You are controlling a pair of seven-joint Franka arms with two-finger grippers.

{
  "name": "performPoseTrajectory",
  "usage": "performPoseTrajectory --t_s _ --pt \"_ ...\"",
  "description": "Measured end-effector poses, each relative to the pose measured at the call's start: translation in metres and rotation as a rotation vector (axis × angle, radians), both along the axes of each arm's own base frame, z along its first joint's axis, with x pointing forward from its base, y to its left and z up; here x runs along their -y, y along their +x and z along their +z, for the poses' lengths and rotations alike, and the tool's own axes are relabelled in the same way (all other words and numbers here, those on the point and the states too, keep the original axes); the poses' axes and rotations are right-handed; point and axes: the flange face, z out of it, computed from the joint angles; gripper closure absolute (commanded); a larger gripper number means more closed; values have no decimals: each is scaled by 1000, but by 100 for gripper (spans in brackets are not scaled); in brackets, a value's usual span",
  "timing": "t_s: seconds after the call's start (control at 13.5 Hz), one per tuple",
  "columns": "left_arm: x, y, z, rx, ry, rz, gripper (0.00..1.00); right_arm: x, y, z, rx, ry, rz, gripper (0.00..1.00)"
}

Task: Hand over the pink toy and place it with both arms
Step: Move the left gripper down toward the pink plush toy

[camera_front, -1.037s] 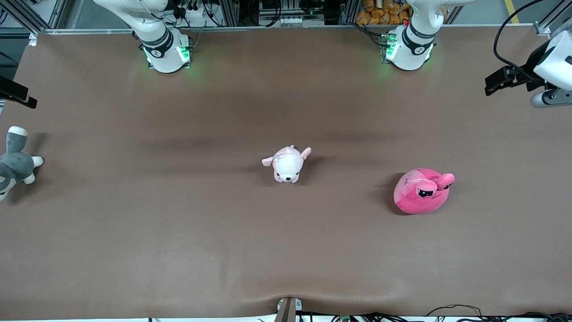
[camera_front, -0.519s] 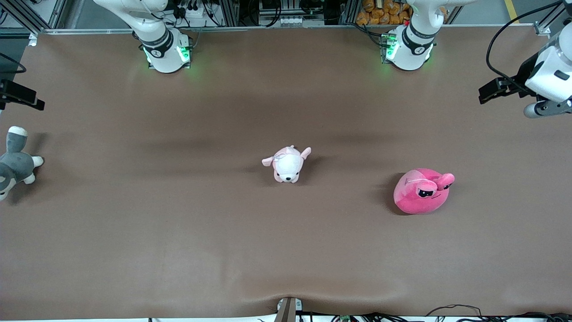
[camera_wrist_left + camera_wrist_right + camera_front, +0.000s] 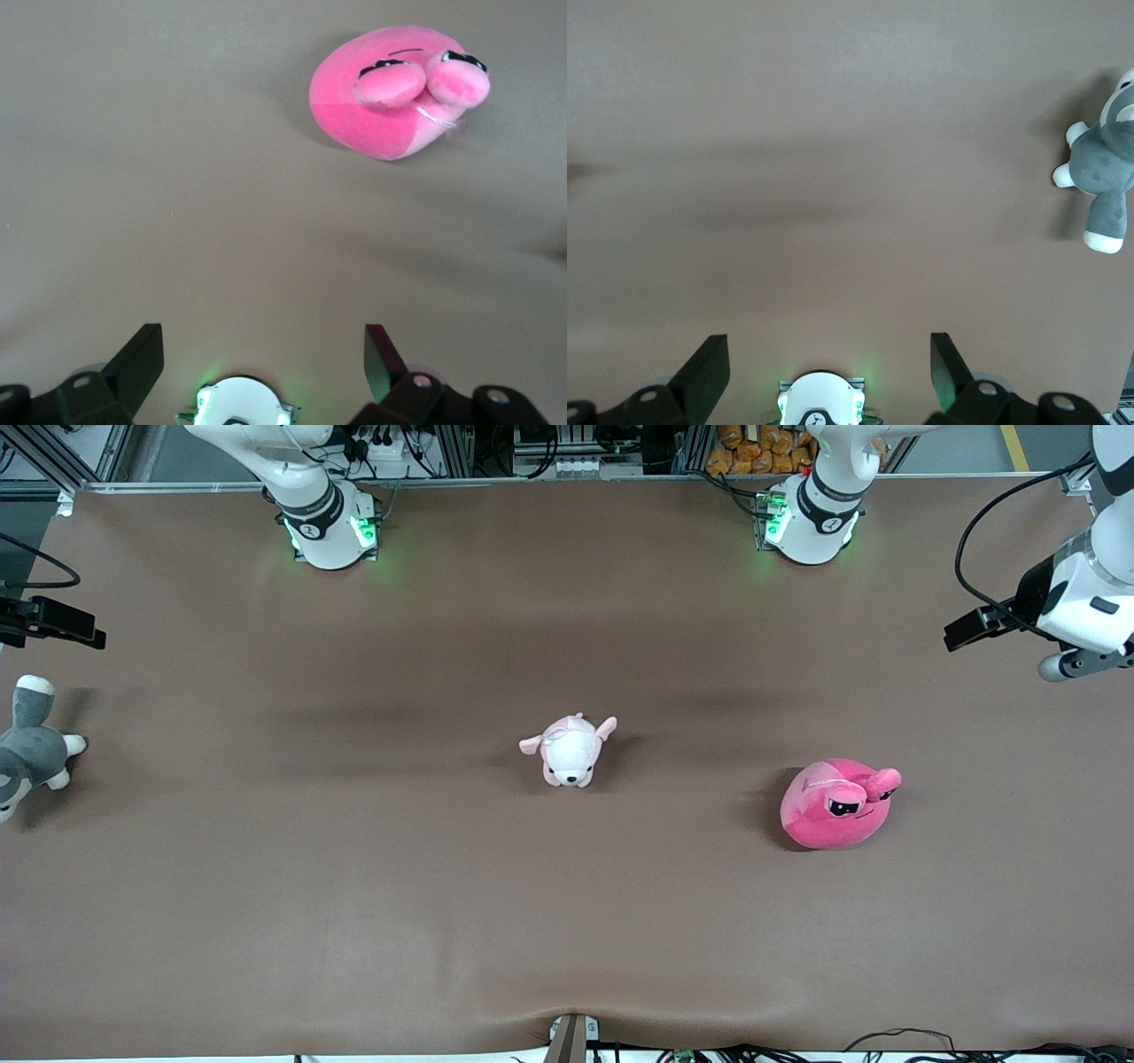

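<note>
The pink toy (image 3: 837, 803), a round hot-pink plush with two eye stalks, lies on the brown table toward the left arm's end. It also shows in the left wrist view (image 3: 390, 97). My left gripper (image 3: 970, 627) hangs high over the table's edge at the left arm's end, apart from the toy; in its wrist view it (image 3: 261, 354) is open and empty. My right gripper (image 3: 62, 624) is up over the edge at the right arm's end, and in its wrist view it (image 3: 828, 354) is open and empty.
A small pale pink-and-white plush dog (image 3: 571, 751) lies mid-table. A grey-and-white plush animal (image 3: 27, 748) lies at the right arm's end, also in the right wrist view (image 3: 1103, 168). The arm bases (image 3: 328, 527) (image 3: 811, 518) stand along the farthest edge.
Both grippers have come in a little from the table's ends toward the middle. The toys have not moved.
</note>
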Motion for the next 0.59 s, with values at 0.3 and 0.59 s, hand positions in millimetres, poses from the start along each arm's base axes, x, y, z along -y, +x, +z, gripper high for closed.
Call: performPoseTrajectory --t_s 0.3,0.59 --pt "1 11 -27 -21 29 188 0 1 0 -3 -10 2 -2 0" --pt "10 26 -49 1 45 446 0 -1 -3 -12 -52 7 1 0"
